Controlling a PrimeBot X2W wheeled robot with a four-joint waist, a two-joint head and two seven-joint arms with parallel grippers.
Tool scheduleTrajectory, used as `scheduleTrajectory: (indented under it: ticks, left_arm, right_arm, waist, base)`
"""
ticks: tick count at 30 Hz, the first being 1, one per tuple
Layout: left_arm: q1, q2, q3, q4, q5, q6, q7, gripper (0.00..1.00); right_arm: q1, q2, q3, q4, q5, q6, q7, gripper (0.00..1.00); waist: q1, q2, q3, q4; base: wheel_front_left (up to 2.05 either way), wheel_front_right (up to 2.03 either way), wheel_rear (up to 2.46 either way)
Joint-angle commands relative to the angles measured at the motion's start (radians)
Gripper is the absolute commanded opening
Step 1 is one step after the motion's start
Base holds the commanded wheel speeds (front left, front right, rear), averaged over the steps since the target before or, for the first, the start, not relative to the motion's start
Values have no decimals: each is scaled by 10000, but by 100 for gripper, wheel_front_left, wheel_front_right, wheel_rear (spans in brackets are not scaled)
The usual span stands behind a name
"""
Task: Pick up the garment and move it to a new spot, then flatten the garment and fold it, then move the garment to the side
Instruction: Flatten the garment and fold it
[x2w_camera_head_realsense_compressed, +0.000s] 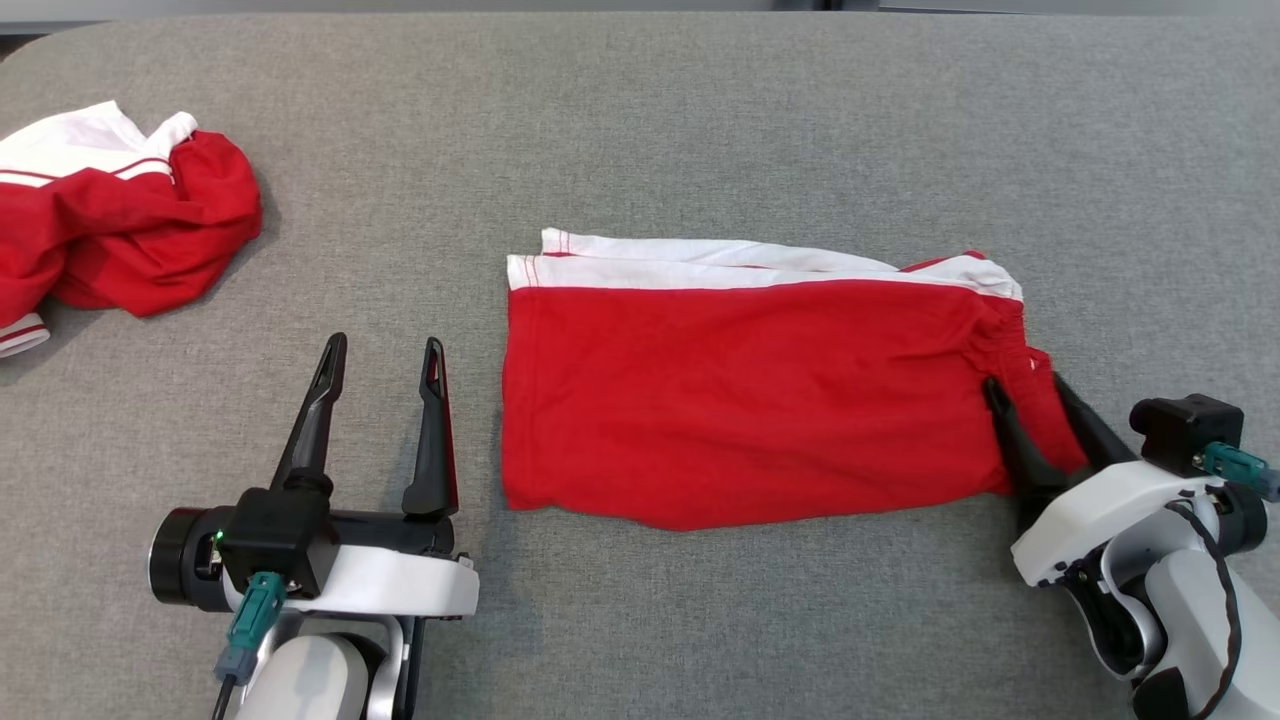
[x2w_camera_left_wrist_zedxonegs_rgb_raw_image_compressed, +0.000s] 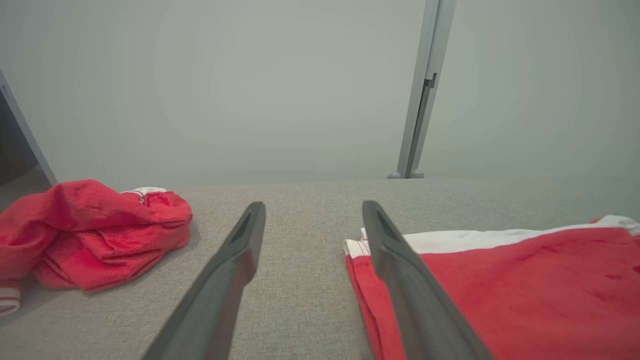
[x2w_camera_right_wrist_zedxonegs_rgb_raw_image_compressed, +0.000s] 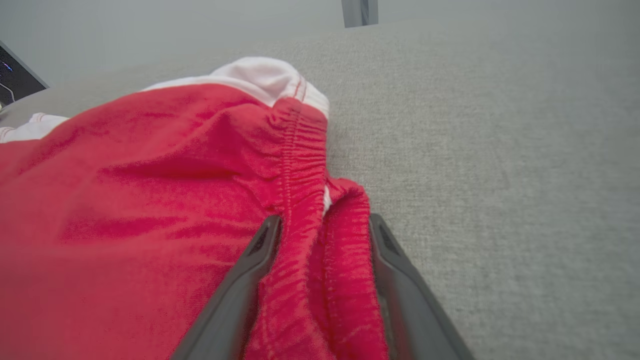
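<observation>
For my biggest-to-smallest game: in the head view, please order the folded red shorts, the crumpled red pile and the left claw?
1. folded red shorts
2. crumpled red pile, partly cut off at the edge
3. left claw, smallest

Glossy white shells cover both arms above pale grey forearms. The left gripper (x2w_camera_head_realsense_compressed: 385, 343) has two long, tapering black fingers (x2w_camera_head_realsense_compressed: 312, 420) on a black block with a small green light and a teal plug; the right gripper (x2w_camera_head_realsense_compressed: 1024, 382) matches, with a black cable looping along its wrist
</observation>
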Motion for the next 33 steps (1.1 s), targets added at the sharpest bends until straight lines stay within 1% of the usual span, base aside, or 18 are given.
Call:
scheduleTrajectory:
  ticks: [1, 2, 3, 4, 15, 20, 21, 26, 30, 31, 33]
  left_arm:
    - [-234, 65, -2, 47, 11, 21, -40, 100]
    - [-238, 79, 1, 51, 6, 29, -44, 100]
    - [-235, 88, 2, 54, 2, 40, -46, 100]
    - [-220, 94, 0, 61, -4, 51, -47, 100]
    - [-61, 201, 22, 37, -90, 117, -16, 100]
    - [38, 263, 80, -5, -110, 188, 16, 100]
    - [38, 263, 80, -5, -110, 188, 16, 100]
    - [-8, 301, 60, 24, -188, 180, 42, 100]
    - [-70, 294, -14, 92, -211, 117, 21, 100]
    - [-95, 278, -60, 126, -229, 91, 8, 100]
    - [-126, 252, -96, 159, -253, 52, -12, 100]
  right_arm:
    - [124, -13, 221, 218, 234, -1, 307, 38]
    - [127, -41, 266, 220, 356, -1, 273, 25]
    - [128, -91, 321, 209, 465, -3, 274, 9]
    - [142, -151, 346, 187, 581, -11, 257, 0]
    - [489, -1048, 73, 83, 1705, -24, -112, 0]
    - [394, -1079, 295, -564, 2657, 0, 240, 0]
    - [394, -1079, 295, -564, 2657, 0, 240, 0]
    - [216, -988, 722, -2118, 4461, 2, 1075, 0]
    - [118, -982, 1079, -3436, 5937, 2, 1947, 0]
    - [-19, -932, 1258, -3851, 6438, 2, 2332, 0]
    - [-122, -761, 1473, -4103, 6901, 3, 2675, 0]
  waist:
    - [0, 0, -13, -55]
    - [0, 0, -29, -85]
    - [0, 0, -39, -114]
    - [0, 0, -54, -141]
    - [0, 0, -289, -350]
    - [0, 0, -368, -470]
    - [0, 0, -368, -470]
    - [0, 0, -445, -542]
    - [0, 0, -525, -482]
    - [0, 0, -561, -402]
    - [0, 0, -580, -287]
  base:
    - [0, 0, 0]
    - [0, 0, 0]
    - [0, 0, 0]
    - [0, 0, 0]
    - [0, 0, 0]
    - [0, 0, 0]
    - [0, 0, 0]
    - [0, 0, 0]
    - [0, 0, 0]
    - [0, 0, 0]
    - [0, 0, 0]
